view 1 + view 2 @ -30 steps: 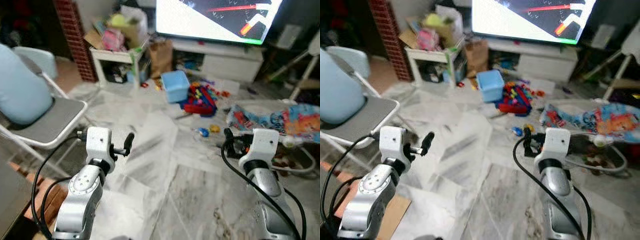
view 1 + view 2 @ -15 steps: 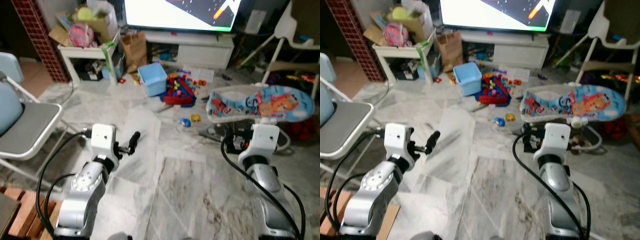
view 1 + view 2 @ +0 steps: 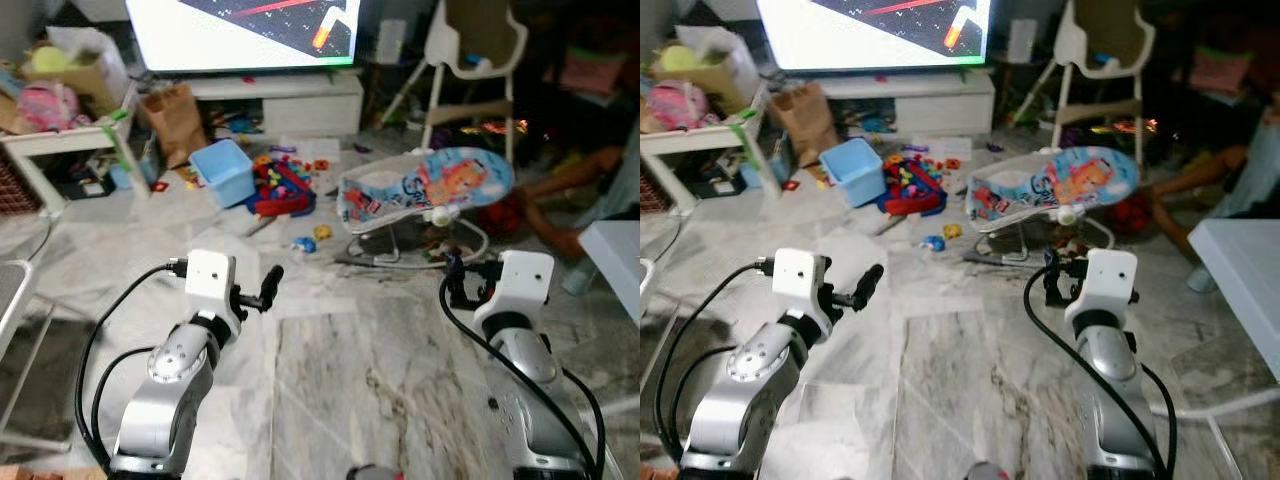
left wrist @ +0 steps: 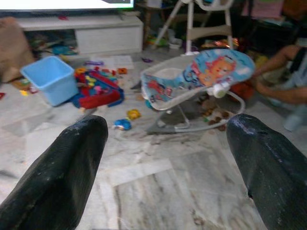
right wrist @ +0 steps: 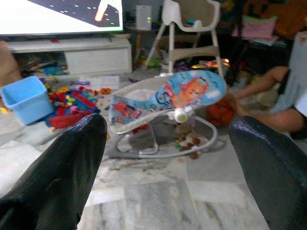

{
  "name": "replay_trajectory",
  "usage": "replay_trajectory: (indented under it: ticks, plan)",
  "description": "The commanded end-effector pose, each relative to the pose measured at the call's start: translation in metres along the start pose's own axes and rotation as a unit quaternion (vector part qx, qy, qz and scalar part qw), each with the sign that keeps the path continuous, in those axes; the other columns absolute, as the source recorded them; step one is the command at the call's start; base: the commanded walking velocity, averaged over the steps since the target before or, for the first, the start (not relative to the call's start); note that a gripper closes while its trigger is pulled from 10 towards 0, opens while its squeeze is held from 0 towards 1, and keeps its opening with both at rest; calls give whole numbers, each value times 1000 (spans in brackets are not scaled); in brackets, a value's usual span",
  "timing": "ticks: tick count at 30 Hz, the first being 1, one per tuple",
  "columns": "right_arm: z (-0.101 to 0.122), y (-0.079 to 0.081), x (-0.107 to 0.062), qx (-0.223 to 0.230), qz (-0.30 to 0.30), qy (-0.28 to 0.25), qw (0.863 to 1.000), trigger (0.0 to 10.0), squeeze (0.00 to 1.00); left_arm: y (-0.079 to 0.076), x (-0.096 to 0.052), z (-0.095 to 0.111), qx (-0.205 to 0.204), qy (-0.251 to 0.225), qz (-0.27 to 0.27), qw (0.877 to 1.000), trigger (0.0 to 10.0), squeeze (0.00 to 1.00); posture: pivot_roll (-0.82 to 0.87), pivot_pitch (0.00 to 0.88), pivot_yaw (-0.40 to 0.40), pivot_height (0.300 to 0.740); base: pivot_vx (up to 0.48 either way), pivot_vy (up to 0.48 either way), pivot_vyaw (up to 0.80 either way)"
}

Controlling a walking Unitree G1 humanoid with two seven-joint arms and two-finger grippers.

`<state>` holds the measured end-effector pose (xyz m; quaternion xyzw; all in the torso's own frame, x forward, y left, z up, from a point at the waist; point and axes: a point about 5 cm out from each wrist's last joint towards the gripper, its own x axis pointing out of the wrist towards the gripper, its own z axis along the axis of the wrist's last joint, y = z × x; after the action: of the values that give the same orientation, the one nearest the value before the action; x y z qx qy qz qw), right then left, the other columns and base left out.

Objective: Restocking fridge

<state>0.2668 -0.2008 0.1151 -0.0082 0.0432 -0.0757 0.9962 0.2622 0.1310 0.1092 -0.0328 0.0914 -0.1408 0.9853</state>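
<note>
My left gripper (image 3: 268, 285) is held out at chest height over the marble floor (image 3: 330, 380), and its fingers are open with nothing between them. My right gripper (image 3: 452, 280) is held out the same way and is also open and empty. In the left wrist view the two black fingers (image 4: 62, 167) frame a baby bouncer (image 4: 196, 76) and scattered toys. In the right wrist view the fingers (image 5: 62, 163) frame the same bouncer (image 5: 168, 96).
A baby bouncer (image 3: 425, 190) lies ahead on the floor. A blue bin (image 3: 222, 170) and a toy pile (image 3: 280, 190) sit left of it. Behind are a TV (image 3: 240, 30) and a high chair (image 3: 470, 50). A person (image 3: 575, 190) sits at the right, by a white table edge (image 3: 615, 250).
The camera has swung to the right: the folding chair and brick pillar slid off left, and the bouncer and high chair moved toward the centre, and a person came in. Both arms keep their pose.
</note>
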Motion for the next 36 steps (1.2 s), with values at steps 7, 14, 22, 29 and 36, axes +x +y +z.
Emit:
replay_trajectory:
  ticks: [7,14,22,29,36]
  plan:
    - [2,3,2,22,-9,-4,1000,10000,0,6,3,-1,-11,6,7,1000,10000,0,-93,38,53,740,0,204,-775]
    - [8,9,6,38,-7,-15,999,10000,0,3,9,5,-12,-3,2,1000,10000,0,-94,55,56,740,0,363,-771]
    - [8,0,3,54,-27,-10,998,10000,0,2,9,6,-5,-5,1,1000,10000,0,-98,54,54,740,0,364,-769]
    - [7,-3,-1,60,-36,-6,998,10000,0,1,12,8,-1,-10,-2,1000,10000,0,-106,55,57,740,0,343,-769]
    - [12,-3,3,59,-36,-10,998,10000,0,-2,15,11,-1,-20,-9,1000,10000,0,-148,53,52,740,0,43,-770]
